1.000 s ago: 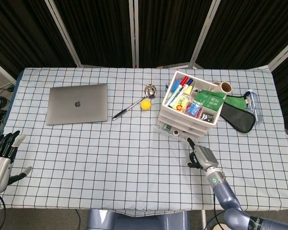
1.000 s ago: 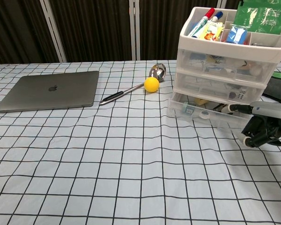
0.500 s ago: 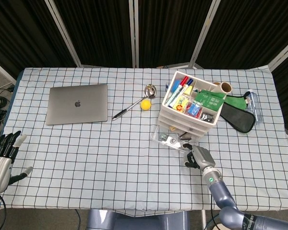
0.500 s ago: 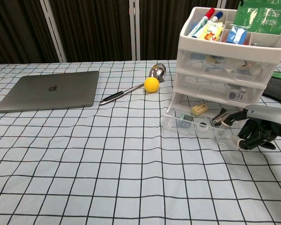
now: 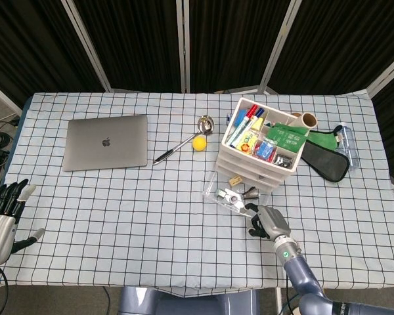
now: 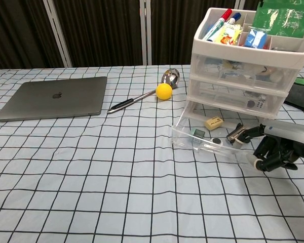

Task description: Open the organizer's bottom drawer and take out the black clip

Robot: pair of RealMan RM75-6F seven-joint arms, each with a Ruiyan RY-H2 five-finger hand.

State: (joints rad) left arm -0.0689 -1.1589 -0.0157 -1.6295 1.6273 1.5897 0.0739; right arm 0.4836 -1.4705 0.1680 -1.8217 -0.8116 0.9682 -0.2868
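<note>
The white organizer point(image 5: 259, 149) point(image 6: 245, 76) stands right of centre, and its clear bottom drawer point(image 5: 212, 194) point(image 6: 205, 146) is pulled well out toward me. Inside the drawer lie the black clip point(image 5: 250, 192) point(image 6: 236, 134) near the right front corner, a beige eraser point(image 6: 213, 122) and small metal bits. My right hand point(image 5: 266, 222) point(image 6: 274, 151) is at the drawer's front right corner, its fingers curled. One finger reaches over the front wall beside the clip. My left hand point(image 5: 3, 213) hangs off the table's left edge, fingers spread and empty.
A closed laptop point(image 5: 106, 142) point(image 6: 53, 97) lies at the left. A ladle point(image 5: 186, 138) and a yellow ball point(image 5: 199, 143) point(image 6: 164, 90) sit just left of the organizer. A black pouch point(image 5: 325, 160) and green packet lie to its right.
The bottom drawer has slid out from nearly closed to well open, drawn toward me by my right hand, uncovering the clip and eraser. My left hand has stayed put.
</note>
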